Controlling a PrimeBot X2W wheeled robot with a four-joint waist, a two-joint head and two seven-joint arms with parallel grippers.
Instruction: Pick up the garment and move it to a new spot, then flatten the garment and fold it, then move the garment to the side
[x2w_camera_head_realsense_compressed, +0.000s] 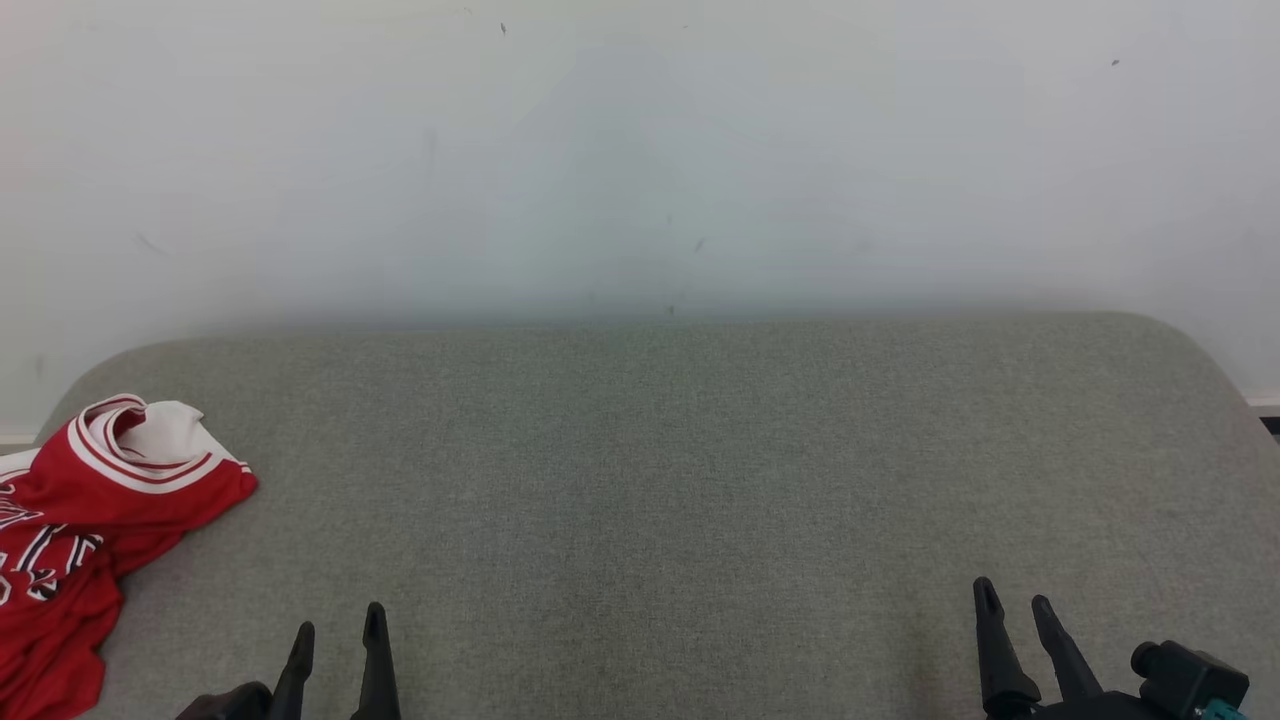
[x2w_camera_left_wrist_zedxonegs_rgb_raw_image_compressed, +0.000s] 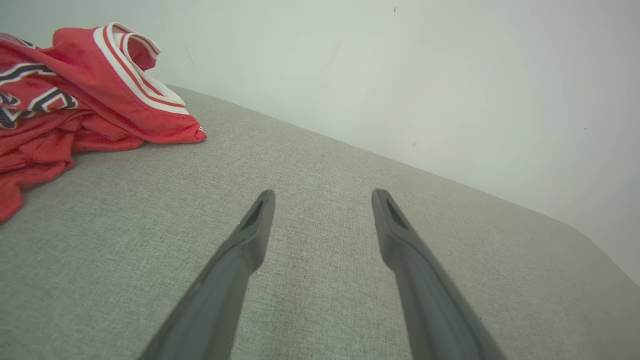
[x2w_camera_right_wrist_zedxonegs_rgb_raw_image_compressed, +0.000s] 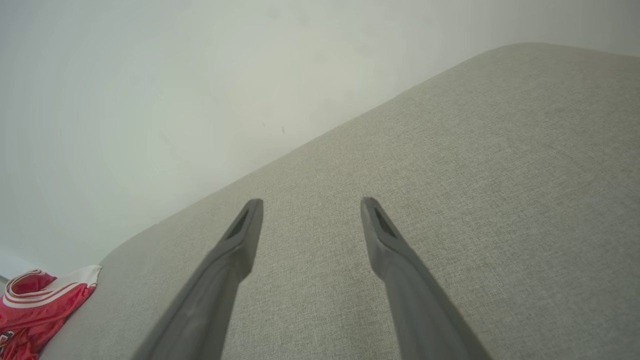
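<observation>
**A:** Where does the garment (x2w_camera_head_realsense_compressed: 90, 520) lie?

**B:** It is bunched at the left edge of the grey bench (x2w_camera_head_realsense_compressed: 700, 450), toward the near-left corner. Part of it runs past the head view's border. Its white-striped trim (x2w_camera_head_realsense_compressed: 150, 455) stands up on top.

**A:** How will it handle?

**B:** Probably light, soft and limp, perhaps a little slick. It would sag from any single hold. The raised trim looks like the firmest place to pinch, ideally at two points spread apart.

**A:** And the grippers?

**B:** The left gripper (x2w_camera_head_realsense_compressed: 340, 618) hovers by the front edge, near the garment's right side, with its fingers spread and empty. The right gripper (x2w_camera_head_realsense_compressed: 1013, 593) is well apart, toward the front-right corner, also parted and holding nothing.
</observation>
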